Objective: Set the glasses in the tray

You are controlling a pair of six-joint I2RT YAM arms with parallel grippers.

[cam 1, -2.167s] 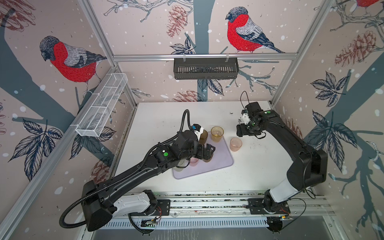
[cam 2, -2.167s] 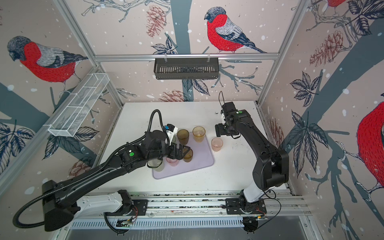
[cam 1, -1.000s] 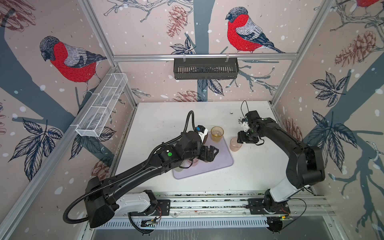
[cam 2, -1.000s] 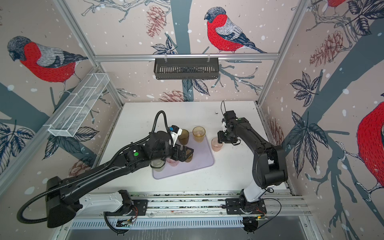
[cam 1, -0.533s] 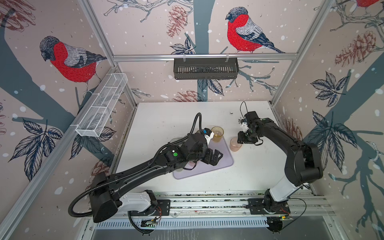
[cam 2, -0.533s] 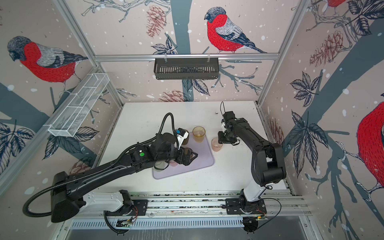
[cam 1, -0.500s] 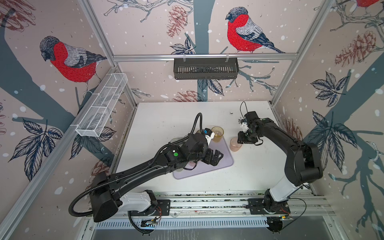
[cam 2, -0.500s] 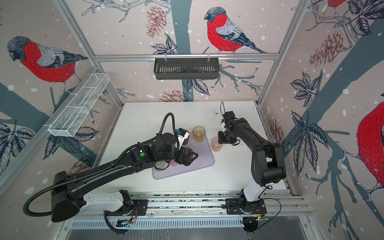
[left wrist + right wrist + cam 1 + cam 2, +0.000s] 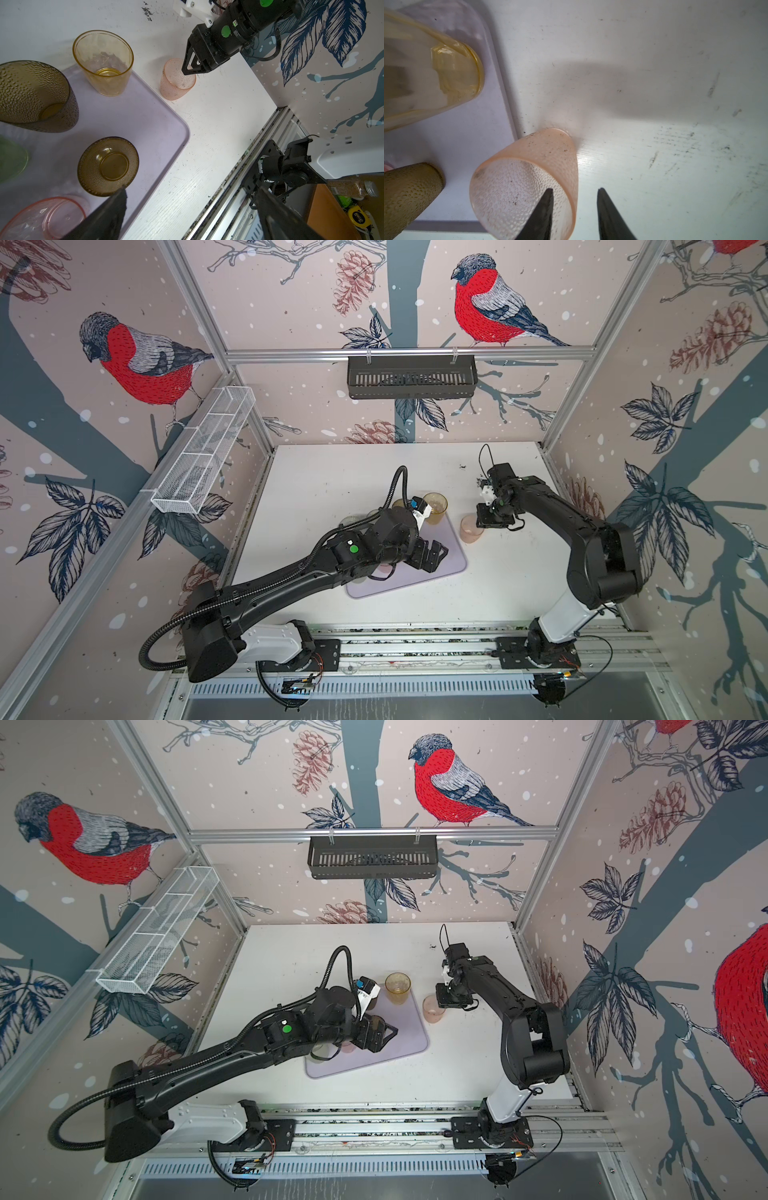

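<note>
Right gripper (image 9: 575, 189) has narrowed astride the peach glass (image 9: 525, 166) wall, not yet clamped, readying transfer to tray (image 9: 467, 135); left gripper (image 9: 192, 188) stands wide apart.

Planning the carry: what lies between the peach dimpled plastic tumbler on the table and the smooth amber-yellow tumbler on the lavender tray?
Only bare white table and the lavender tray rim; no other glass, per the left wrist view.

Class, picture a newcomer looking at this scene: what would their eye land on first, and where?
The red bullfinches painted on the walls hit first. On the white table, the open left gripper hovers over a lavender tray of tinted glasses. Beside the tray, the right gripper straddles the rim of a peach glass standing on the table.
</note>
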